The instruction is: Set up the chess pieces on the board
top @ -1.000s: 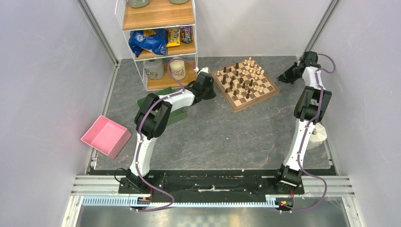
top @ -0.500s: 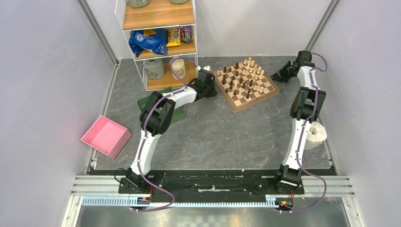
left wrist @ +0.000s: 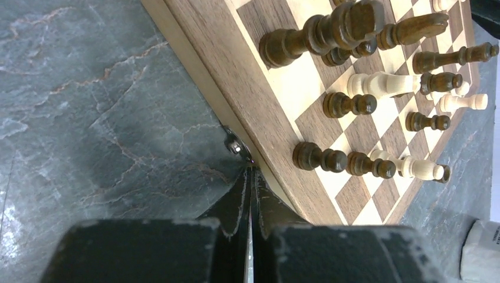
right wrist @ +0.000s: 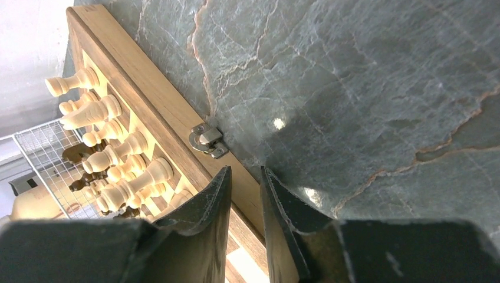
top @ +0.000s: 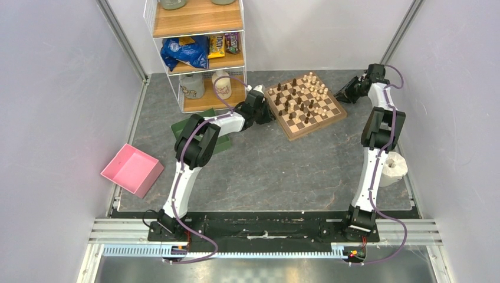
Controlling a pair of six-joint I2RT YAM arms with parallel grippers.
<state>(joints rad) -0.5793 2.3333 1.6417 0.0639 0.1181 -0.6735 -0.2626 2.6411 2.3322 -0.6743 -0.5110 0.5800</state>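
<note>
Board (top: 305, 105) between left tool (left wrist: 249, 174), closed at edge, and right tool (right wrist: 246, 174), ajar.

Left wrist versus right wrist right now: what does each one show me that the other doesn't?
Only the left wrist: the left hand, shut, its tips at the edge of the board beside a small metal fitting, with mostly dark pieces standing close by. Only the right wrist: the right hand, fingers slightly apart with nothing between them, near a metal clasp, with mostly cream pieces and a wire shelf behind. Both: the board's light border, pieces on squares, and the grey stone table.
</note>
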